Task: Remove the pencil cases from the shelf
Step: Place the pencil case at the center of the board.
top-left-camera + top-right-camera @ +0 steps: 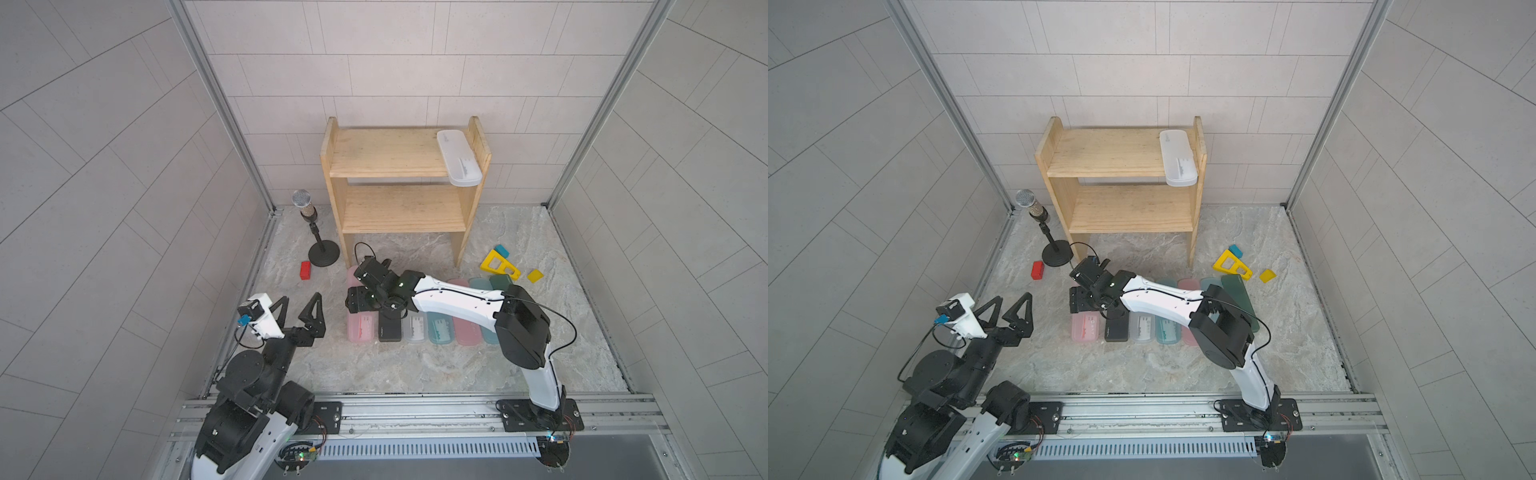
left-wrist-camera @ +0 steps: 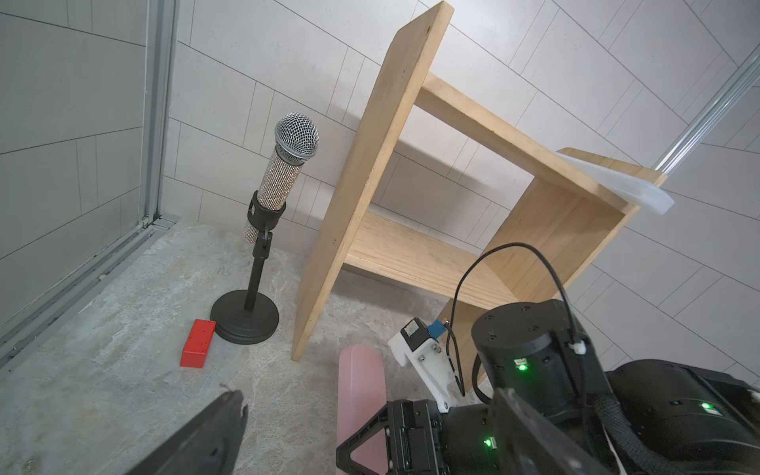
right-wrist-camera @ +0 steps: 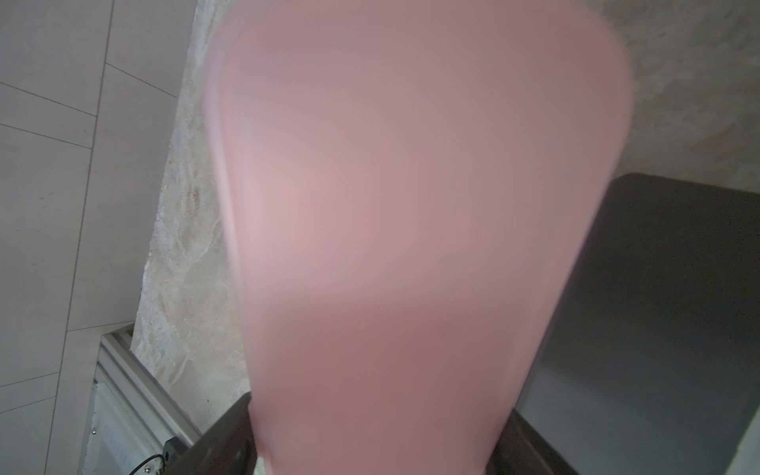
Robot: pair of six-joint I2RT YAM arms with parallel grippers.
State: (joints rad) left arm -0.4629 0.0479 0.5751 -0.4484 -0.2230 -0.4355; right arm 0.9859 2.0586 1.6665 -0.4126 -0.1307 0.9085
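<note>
Seven pencil cases (image 1: 415, 330) lie rowed near the shelf (image 1: 390, 153), right gripper (image 1: 356, 301) clamped on the leftmost pink case (image 1: 358, 330), left gripper (image 1: 301, 297) spread empty; one white case (image 1: 459, 157) waits top-right.

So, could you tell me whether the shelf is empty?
Not empty: one white case lies on the shelf, top tier, overhanging the front; the lower tier is bare.

A robotics lab test cell: grey tile-patterned wall panels (image 1: 395, 62) framed by silver aluminium corner posts (image 1: 224, 108) enclose a stone-patterned tabletop (image 1: 415, 365), with two white-and-black robot arms (image 1: 457, 297) bolted to a slotted aluminium rail (image 1: 415, 409).
</note>
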